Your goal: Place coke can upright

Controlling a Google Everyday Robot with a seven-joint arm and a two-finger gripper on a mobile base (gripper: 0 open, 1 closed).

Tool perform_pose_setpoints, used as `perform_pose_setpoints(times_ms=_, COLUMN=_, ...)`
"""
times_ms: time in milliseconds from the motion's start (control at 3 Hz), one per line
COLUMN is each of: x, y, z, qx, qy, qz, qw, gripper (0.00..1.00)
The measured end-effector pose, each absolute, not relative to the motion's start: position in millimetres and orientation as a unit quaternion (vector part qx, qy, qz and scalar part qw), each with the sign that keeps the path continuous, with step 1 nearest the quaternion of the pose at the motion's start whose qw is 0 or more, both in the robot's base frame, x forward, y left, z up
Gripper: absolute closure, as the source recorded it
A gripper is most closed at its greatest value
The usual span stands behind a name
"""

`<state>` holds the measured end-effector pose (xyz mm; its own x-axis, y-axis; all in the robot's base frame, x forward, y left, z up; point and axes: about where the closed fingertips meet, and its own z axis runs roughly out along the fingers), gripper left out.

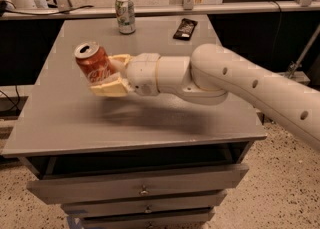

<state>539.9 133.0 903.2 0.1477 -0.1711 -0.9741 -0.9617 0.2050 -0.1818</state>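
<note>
The coke can [94, 65] sits over the left half of the desk [60, 123], held in the air with its silver top and opening showing. It is close to upright but tilted, with the top leaning to the left of the picture. The pincer [106, 75] pinches the coke can from the side. One cream finger [108, 89] lies under and in front of the red body, and the other shows behind it near the top. The white arm [240, 80] reaches in from the right edge of the picture and crosses the desk low, throwing a soft shadow on the grey top below it.

The desk is a plain grey slab with a matte, even finish. Near its far edge stands a green-and-white can [125, 14], upright and well apart from the coke can. To the right of that can lies a black flat object [185, 28]. Under the top are grey drawers [144, 191] with small round knobs. The floor [280, 188] is pale speckled stone. Behind the desk runs a long light ledge with dark space beneath it and metal posts rising from it.
</note>
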Motion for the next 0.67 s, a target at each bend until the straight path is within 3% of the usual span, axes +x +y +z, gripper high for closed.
perform_pose_setpoints(times_ms=667, x=539.3, y=134.8, z=904.8, qx=-0.530, qy=0.535, qz=0.357, qw=0.553, gripper=1.00)
